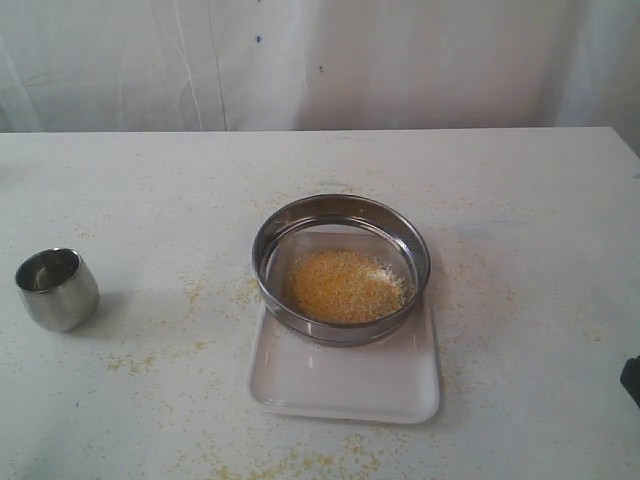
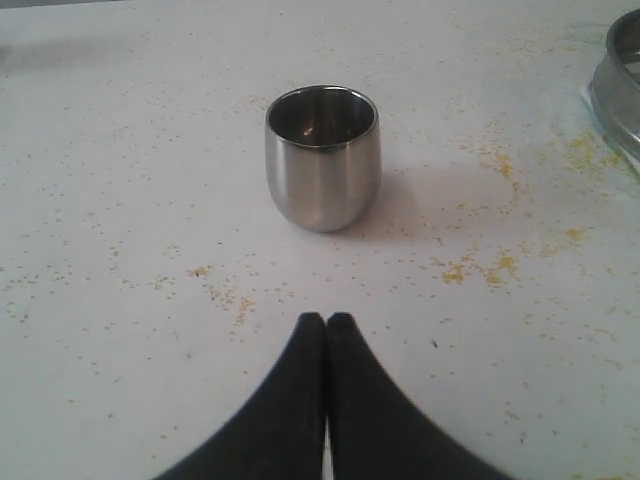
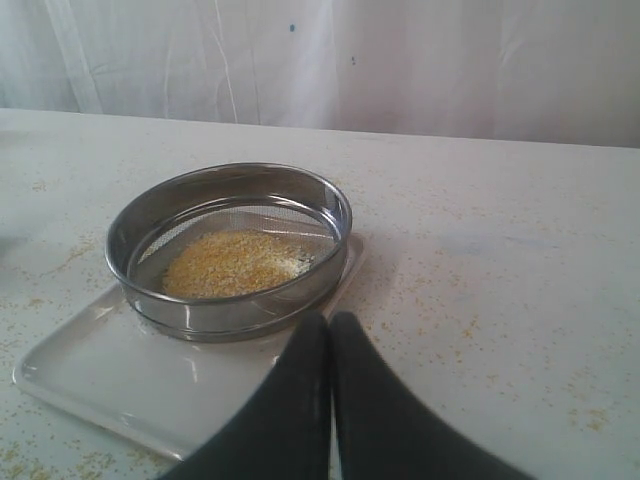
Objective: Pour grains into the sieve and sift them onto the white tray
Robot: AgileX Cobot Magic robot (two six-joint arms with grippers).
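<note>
A small steel cup (image 1: 57,289) stands upright on the white table (image 1: 150,180), shiny and round-bellied. Well behind the cup, past the table's far edge, hangs a creased white curtain (image 1: 400,60).

1. No writing, label, brand, number or sign can be read in any of the three views.
2. The steel cup (image 2: 321,158) shows only plain polished metal on the side that faces the camera.
3. The wall of the sieve (image 1: 345,330) and the rim of the white tray (image 1: 340,385) are plain as well, with no marking that can be made out.
</note>
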